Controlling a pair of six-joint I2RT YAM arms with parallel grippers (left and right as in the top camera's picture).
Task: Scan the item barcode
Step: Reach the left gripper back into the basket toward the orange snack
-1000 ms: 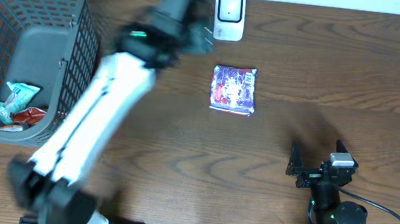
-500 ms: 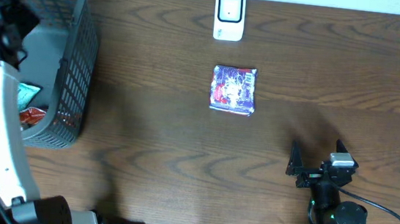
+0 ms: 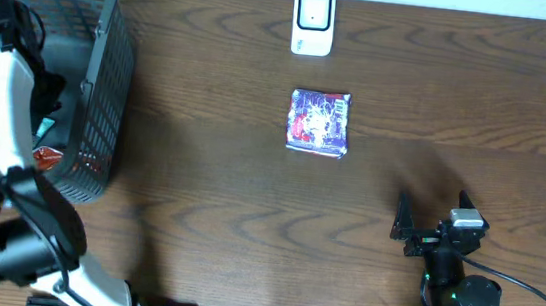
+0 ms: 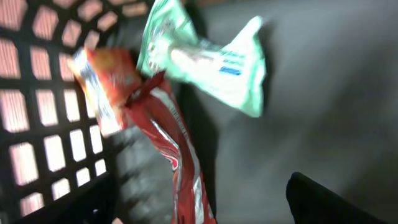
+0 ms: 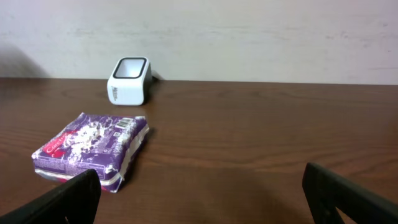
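Jaws wide and empty on both arms; my left jaws hang over the red packet (image 4: 169, 138) in the basket (image 3: 107, 107): light, crinkly, slippery, I judge; I'd pinch across its middle.

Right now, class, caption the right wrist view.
Purple packet lies flat on wooden table, near white scanner; right gripper open.
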